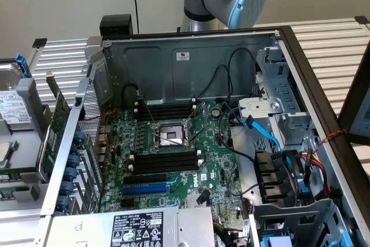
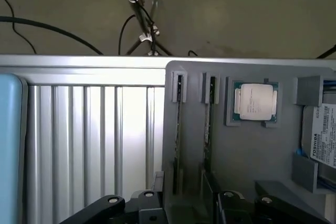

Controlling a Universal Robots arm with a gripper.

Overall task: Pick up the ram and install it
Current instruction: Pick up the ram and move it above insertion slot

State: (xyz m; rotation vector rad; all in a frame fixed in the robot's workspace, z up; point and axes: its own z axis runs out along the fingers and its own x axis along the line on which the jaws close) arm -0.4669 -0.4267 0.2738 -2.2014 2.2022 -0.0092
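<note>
Two ram sticks stand on edge in narrow grooves of a grey holder tray: one ram and a second ram beside it, both thin and dark green. My gripper hovers over the near ends of these sticks, its black fingers spread wide, open, with nothing between them. In the exterior view the open computer case shows the motherboard with long black empty slots on both sides of the processor socket. The arm's blue-capped joint stands behind the case.
A processor chip and a hard drive lie in the same grey tray. A ribbed metal tabletop lies beside it. A green expansion card leans outside the case at the exterior view's left. Cables and drive bays crowd the case's other side.
</note>
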